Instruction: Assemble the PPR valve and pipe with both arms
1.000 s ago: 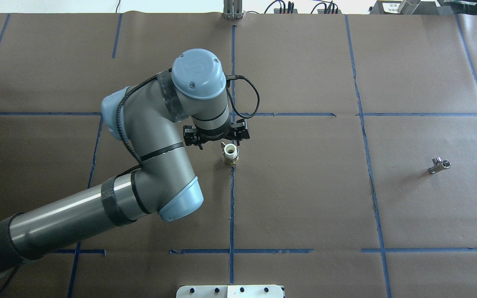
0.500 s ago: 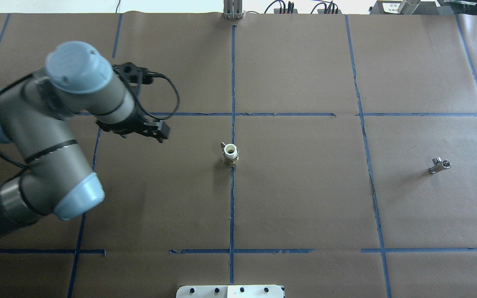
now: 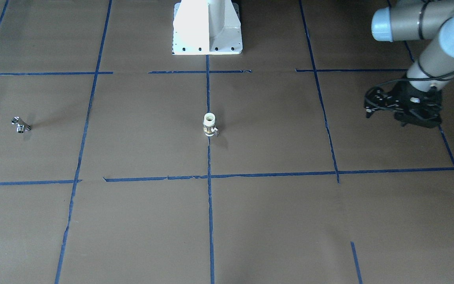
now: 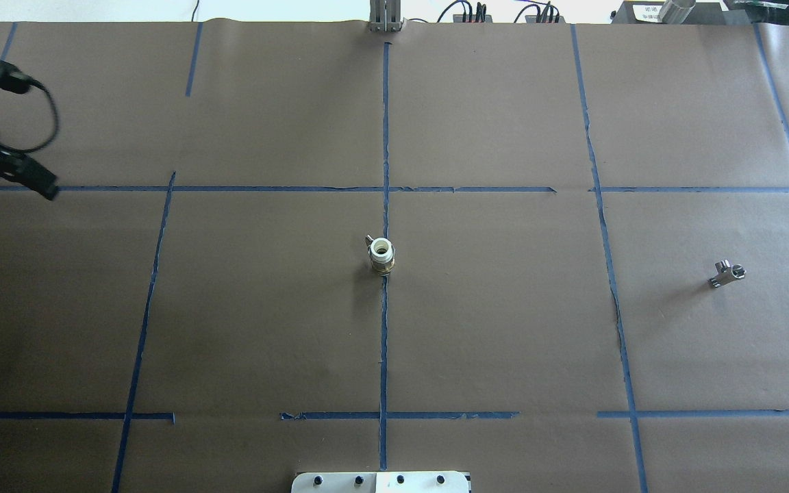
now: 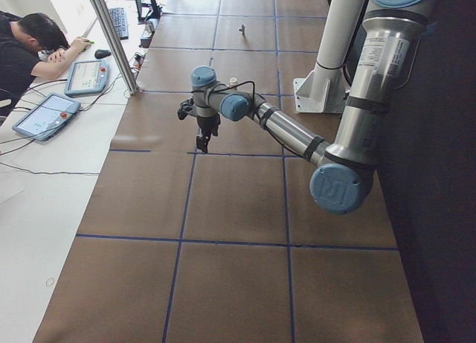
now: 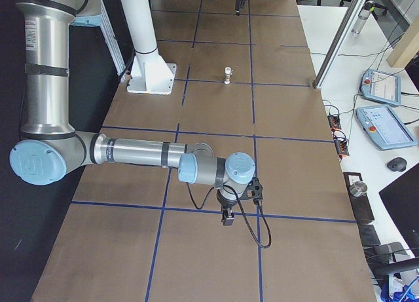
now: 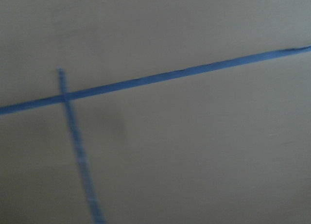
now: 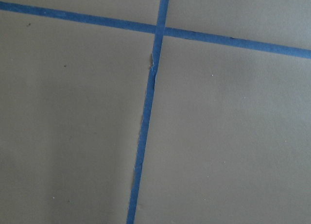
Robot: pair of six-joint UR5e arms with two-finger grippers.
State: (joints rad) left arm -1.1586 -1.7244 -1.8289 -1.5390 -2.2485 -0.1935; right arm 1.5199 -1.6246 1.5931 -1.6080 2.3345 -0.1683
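PPR valve [image 4: 381, 255] stands upright on the centre tape line [image 4: 384, 342] of the brown table [image 4: 264, 308], white open end up, nothing touching it. Left gripper [image 3: 402, 112] hovers well apart from it towards the robot's left, fingers spread wide and empty. Pipe [image 4: 728, 272] fitting lies far off on the opposite side. Right gripper [image 6: 228, 215] hangs over a tape crossing; wide or narrow, I cannot tell.

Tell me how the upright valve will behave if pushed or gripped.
The PPR valve stands on one end, taller than wide, so a high push would probably tip it. Lying down it may roll, though its side lever should stop that. Plastic and metal look rigid, likely smooth to grip.
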